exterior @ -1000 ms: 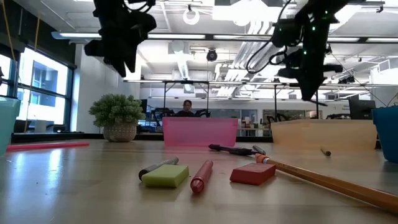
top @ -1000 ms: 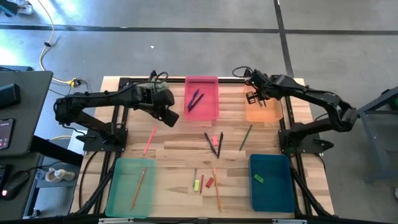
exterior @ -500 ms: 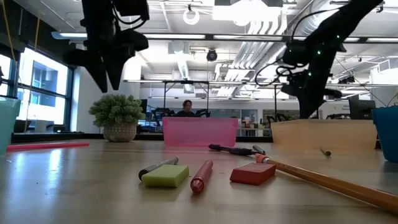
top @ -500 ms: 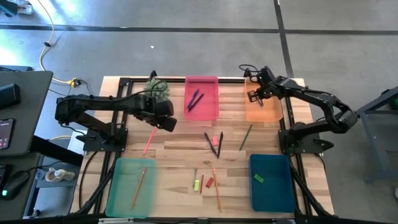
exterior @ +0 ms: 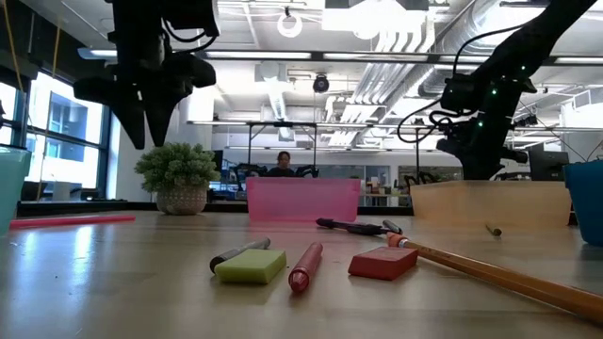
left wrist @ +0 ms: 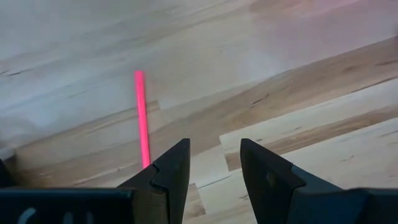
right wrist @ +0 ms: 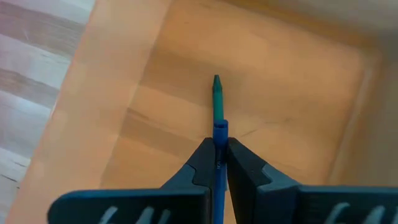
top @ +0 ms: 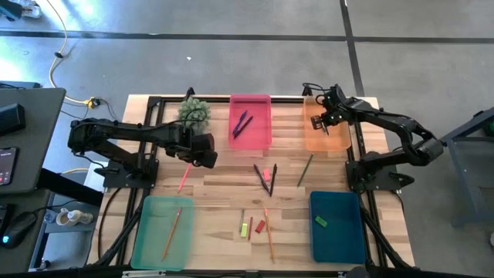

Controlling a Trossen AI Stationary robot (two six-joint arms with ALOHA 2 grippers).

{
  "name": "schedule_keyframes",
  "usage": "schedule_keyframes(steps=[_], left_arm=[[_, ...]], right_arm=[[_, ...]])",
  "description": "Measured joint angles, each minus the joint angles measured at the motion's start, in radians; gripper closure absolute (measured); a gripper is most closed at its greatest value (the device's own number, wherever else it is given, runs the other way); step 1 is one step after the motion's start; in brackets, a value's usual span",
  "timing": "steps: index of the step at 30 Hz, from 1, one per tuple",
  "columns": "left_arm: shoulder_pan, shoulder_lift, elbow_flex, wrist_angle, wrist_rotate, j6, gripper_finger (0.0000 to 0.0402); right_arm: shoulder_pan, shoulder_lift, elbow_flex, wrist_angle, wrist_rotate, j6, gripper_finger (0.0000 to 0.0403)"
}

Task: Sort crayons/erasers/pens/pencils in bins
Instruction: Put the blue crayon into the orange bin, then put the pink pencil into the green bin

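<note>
My right gripper is over the orange bin, shut on a short crayon that has a green point and a blue lower part. My left gripper hangs open, pointing down above the bare wood just right of a pink pencil that lies flat on the table. The pink bin holds purple and blue pens. An orange pencil lies in the pale green bin, and a green eraser lies in the dark blue bin. My right gripper pinches the crayon's blue part between its two fingers. The crayon runs along the fingers, and its green point sticks out ahead of them. The fingers slant down from above into the orange bin, and the point hangs over the bin's floor.
Loose pens, an olive crayon, a yellow-green eraser, a red eraser and an orange pencil lie mid-table. A potted plant stands at the far edge, by the left arm.
My left gripper has sunk and drifted toward the table's left and near side, closer to the pink pencil, and its wrist has rolled. My right gripper has come down into the orange bin with the crayon, tipping more steeply downward.
</note>
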Motion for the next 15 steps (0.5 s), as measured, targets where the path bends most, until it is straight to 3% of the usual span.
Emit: schedule_keyframes(steps=[15], left_arm=[[-0.068,0.0,0.0,-0.014,0.001,-0.119,0.0272]], right_arm=[[0.0,0.0,0.0,-0.001,-0.003,-0.008,0.0275]])
